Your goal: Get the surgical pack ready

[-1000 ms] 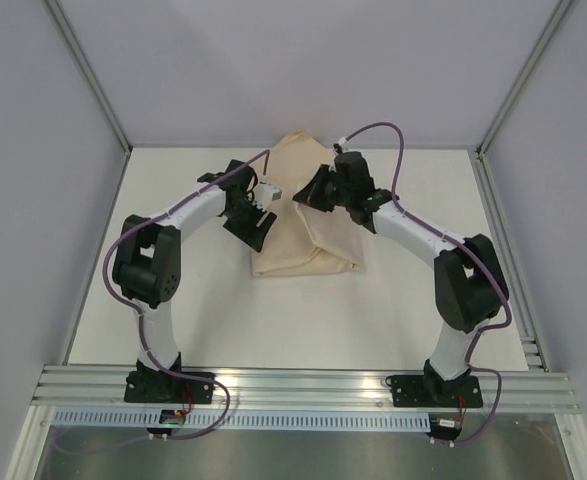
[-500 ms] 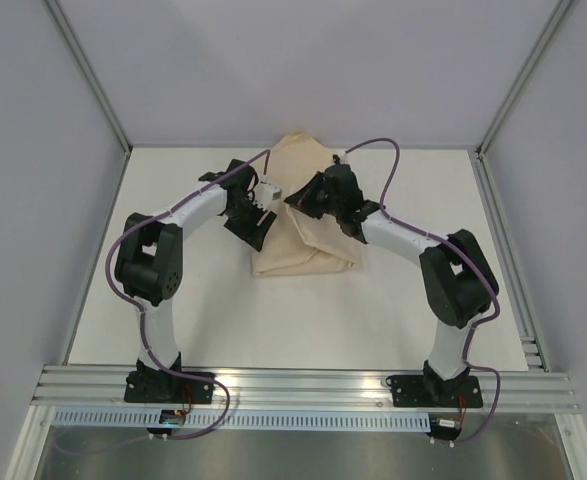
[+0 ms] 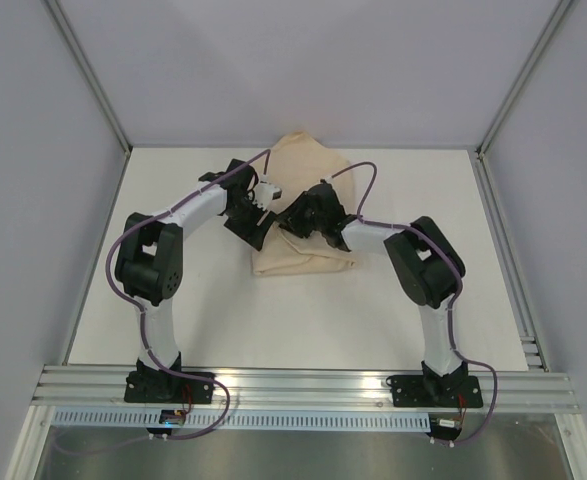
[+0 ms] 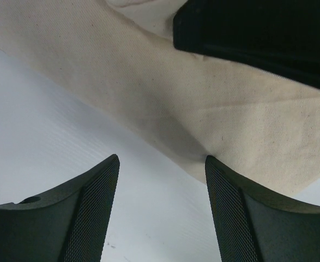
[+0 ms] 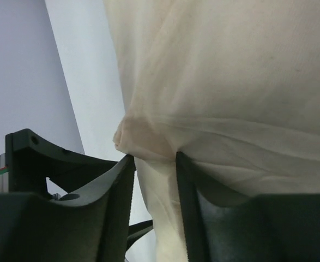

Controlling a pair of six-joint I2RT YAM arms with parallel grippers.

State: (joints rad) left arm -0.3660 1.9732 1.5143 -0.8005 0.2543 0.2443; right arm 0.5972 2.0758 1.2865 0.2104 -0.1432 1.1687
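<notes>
The surgical pack shows as a folded tan wrap bundle (image 3: pixel 308 258) at the table's middle back; whatever it holds is hidden under the cloth. My right gripper (image 3: pixel 295 216) lies on the bundle's left side. In the right wrist view its jaws (image 5: pixel 154 202) stand apart with a bunched fold of the wrap (image 5: pixel 230 82) hanging loosely between them. My left gripper (image 3: pixel 255 228) sits just off the bundle's left edge. It is open (image 4: pixel 161 207) over bare white table, nothing between its fingers, with the wrap's edge (image 4: pixel 165 103) right ahead of its right finger.
The white table (image 3: pixel 173 300) is fenced by an aluminium frame, with grey walls on three sides. The two grippers are close together; the right arm's black body (image 4: pixel 258 33) fills the top right of the left wrist view, and the left gripper (image 5: pixel 40 158) shows in the right wrist view.
The right arm has swung left and nearer across the bundle, bringing the fold with it, and its jaws have parted. The left arm has held still.
</notes>
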